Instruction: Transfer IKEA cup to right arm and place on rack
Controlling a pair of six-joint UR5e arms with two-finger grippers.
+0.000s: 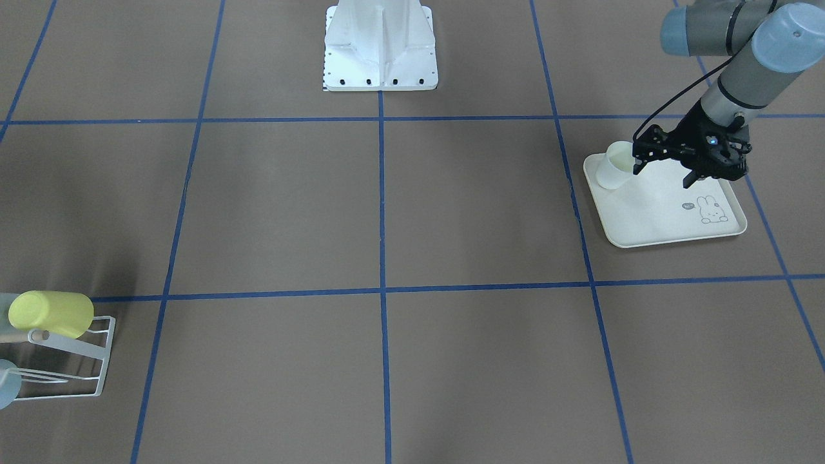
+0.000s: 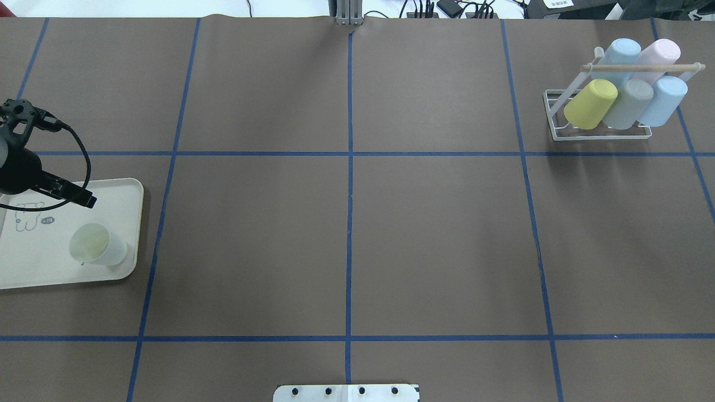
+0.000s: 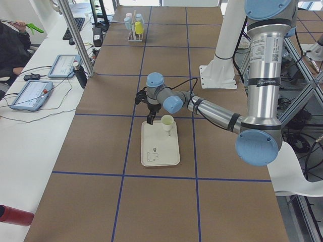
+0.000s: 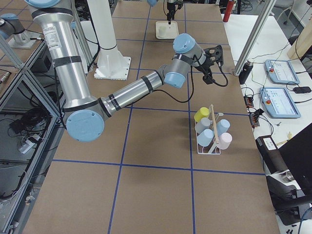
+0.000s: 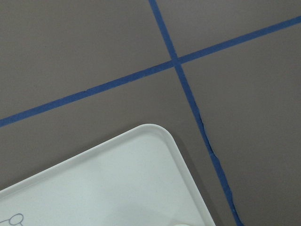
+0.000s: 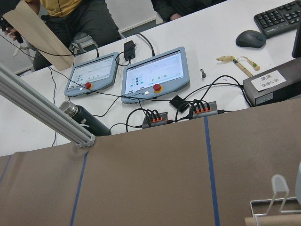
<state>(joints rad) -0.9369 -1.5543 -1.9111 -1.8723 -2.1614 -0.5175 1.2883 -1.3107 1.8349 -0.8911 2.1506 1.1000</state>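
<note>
Tray (image 1: 664, 222) holds one white cup (image 1: 615, 165), upright, mouth up.
Over the tray, the left claw (image 1: 664, 175) hangs beside the cup, fingers apart; the right claw (image 4: 213, 54) is open too, away from the tray.

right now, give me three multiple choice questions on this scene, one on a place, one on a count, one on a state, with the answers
1. Where is the white cup?
A) on the tray
B) on the bare table
C) on the robot's base

2. How many cups sit on the rack?
A) three
B) five
C) seven

3. How is the left pincer?
A) shut on the cup
B) shut on the tray's rim
C) open, holding nothing

Answers:
1 A, the cup stands upright in a corner of the tray.
2 B, one yellow, one grey, one pink and two blue.
3 C, its fingers stand apart above the tray.
</note>
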